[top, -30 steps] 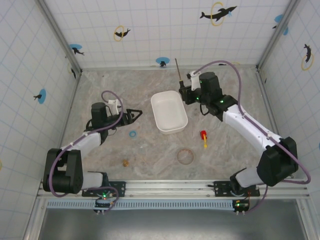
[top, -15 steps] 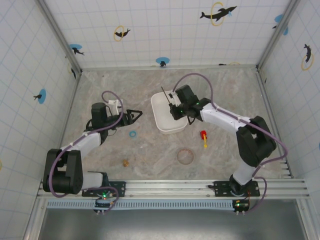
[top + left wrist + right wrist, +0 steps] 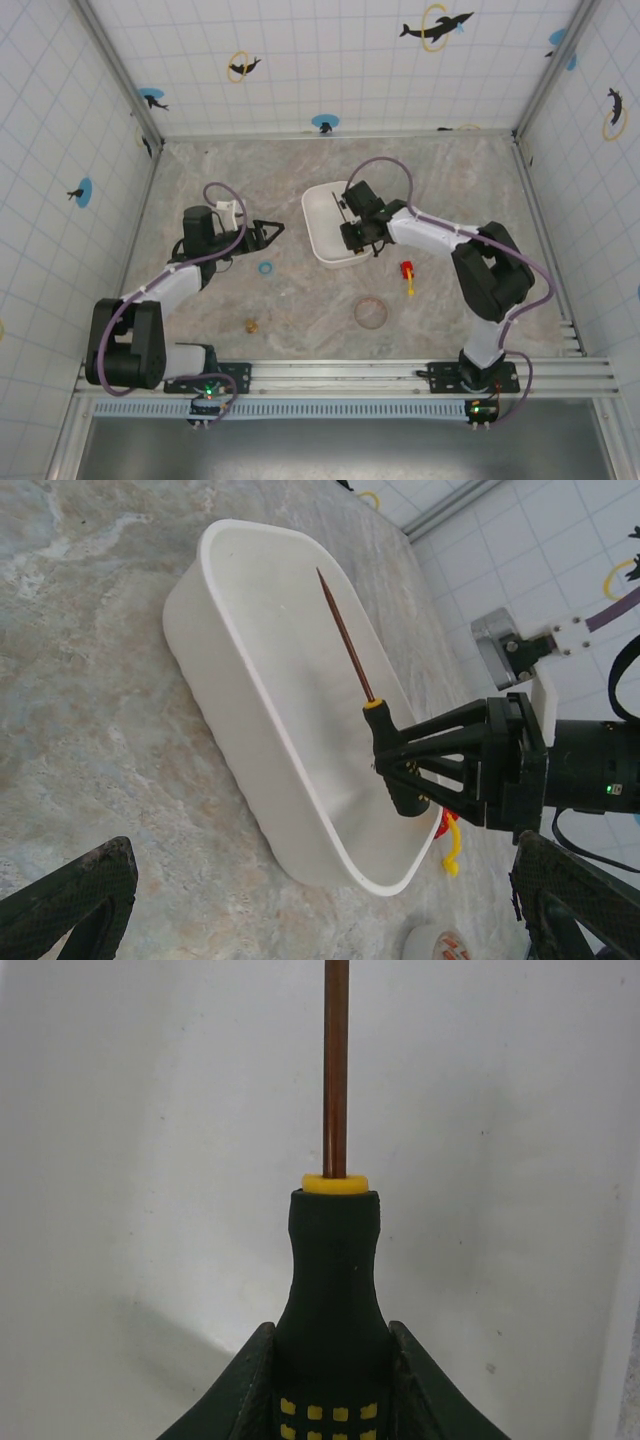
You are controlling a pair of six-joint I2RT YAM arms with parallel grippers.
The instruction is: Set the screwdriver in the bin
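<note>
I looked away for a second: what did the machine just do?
The right gripper, still clamped on the screwdriver, swung from beside the far corner of the bin to over it, toward the left arm. The left gripper, the bin and the small red tool stayed put.

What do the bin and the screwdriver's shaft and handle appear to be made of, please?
The bin looks like white plastic: smooth, faintly glossy, one-piece with rounded corners. The screwdriver has a thin, coppery-brown shaft, probably metal, and a matte black handle with yellow collar and dots, likely rubbery plastic.
</note>
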